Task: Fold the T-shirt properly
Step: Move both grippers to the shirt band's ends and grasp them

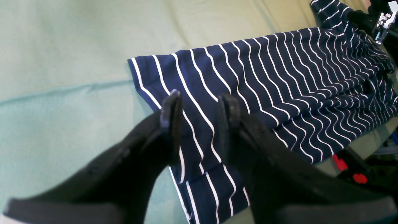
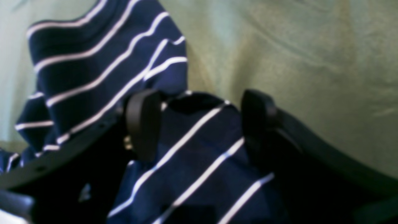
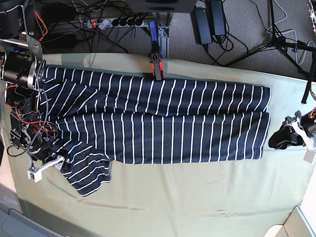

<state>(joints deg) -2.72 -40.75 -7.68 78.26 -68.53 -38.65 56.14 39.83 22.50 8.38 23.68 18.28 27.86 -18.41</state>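
The navy T-shirt [image 3: 163, 123] with thin white stripes lies lengthwise across the pale green table cloth [image 3: 197, 197], its long sides folded in. One sleeve [image 3: 89, 175] sticks out at the front left. My left gripper [image 3: 276, 139] sits just off the shirt's hem end; in the left wrist view it [image 1: 199, 124] is open and hovers over the hem corner of the shirt [image 1: 279, 77]. My right gripper [image 3: 58, 159] is at the sleeve end; in the right wrist view it [image 2: 200, 124] is wide open with rumpled shirt cloth [image 2: 93, 62] lying between the fingers.
An orange-red clamp [image 3: 156, 66] stands at the table's back edge, touching the shirt. Cables, a power strip [image 3: 118, 22] and a tripod leg [image 3: 276, 39] lie on the floor beyond. The table's front right corner [image 3: 296, 217] is near.
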